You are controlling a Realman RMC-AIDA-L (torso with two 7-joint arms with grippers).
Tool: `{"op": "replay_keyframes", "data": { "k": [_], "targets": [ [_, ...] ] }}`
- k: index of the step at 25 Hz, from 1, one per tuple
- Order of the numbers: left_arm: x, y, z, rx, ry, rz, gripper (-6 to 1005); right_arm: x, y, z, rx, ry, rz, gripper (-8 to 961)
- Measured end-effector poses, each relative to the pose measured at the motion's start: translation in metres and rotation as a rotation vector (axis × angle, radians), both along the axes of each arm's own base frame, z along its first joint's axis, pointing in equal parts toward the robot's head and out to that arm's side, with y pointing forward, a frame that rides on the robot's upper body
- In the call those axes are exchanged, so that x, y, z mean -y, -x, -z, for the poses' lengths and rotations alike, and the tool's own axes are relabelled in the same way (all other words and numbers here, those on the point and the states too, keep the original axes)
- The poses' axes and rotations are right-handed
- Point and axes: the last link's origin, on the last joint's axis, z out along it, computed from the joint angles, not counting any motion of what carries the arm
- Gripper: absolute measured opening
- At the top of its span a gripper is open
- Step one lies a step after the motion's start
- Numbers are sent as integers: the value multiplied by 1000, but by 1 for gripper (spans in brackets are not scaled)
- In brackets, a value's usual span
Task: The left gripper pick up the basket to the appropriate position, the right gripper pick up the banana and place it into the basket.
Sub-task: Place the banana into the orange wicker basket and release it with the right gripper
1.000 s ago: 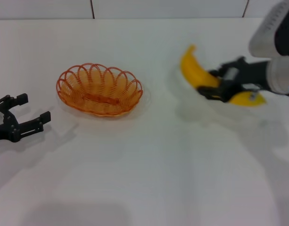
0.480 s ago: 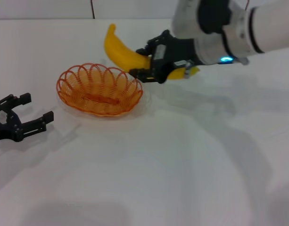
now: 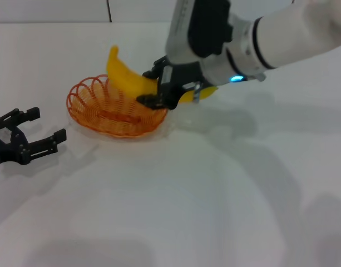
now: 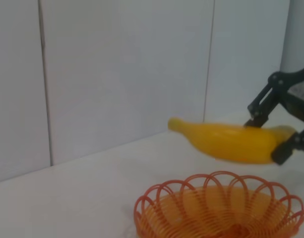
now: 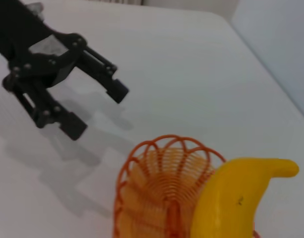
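Right gripper (image 3: 159, 92), pinching banana (image 3: 128, 80): having travelled leftward, now hovering over basket (image 3: 84, 114); release pending. Left gripper (image 3: 39, 139): spread, idling at basket's 8 o'clock.

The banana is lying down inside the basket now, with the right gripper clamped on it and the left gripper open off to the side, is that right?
Not quite. The banana isn't lying in the basket; the left wrist view shows it held in the air above the rim. The rest holds: the right gripper is clamped on it, and the left gripper sits open beside the basket.
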Motion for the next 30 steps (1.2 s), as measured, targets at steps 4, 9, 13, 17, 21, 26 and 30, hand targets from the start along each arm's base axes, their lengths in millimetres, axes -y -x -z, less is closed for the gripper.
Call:
{"op": "replay_keyframes", "data": {
  "k": [4, 9, 13, 17, 21, 26, 30],
  "targets": [
    [0, 0, 0, 1, 1, -1, 896, 1, 4, 13, 13, 7, -17, 504],
    [1, 1, 1, 0, 4, -2, 896, 1, 5, 18, 13, 11, -21, 506],
    [2, 1, 1, 2, 1, -5, 896, 2, 8, 19, 8, 17, -28, 507],
    [1, 0, 1, 2, 1, -2, 896, 3, 12, 23, 7, 12, -45, 509],
    [1, 0, 1, 3, 1, -1, 896, 7, 16, 33, 11, 9, -68, 511],
    [0, 0, 1, 4, 1, 0, 896, 9, 18, 41, 17, 20, -74, 513],
    [0, -1, 1, 4, 1, 1, 896, 4, 18, 40, 3, -16, -68, 514]
  ]
}}
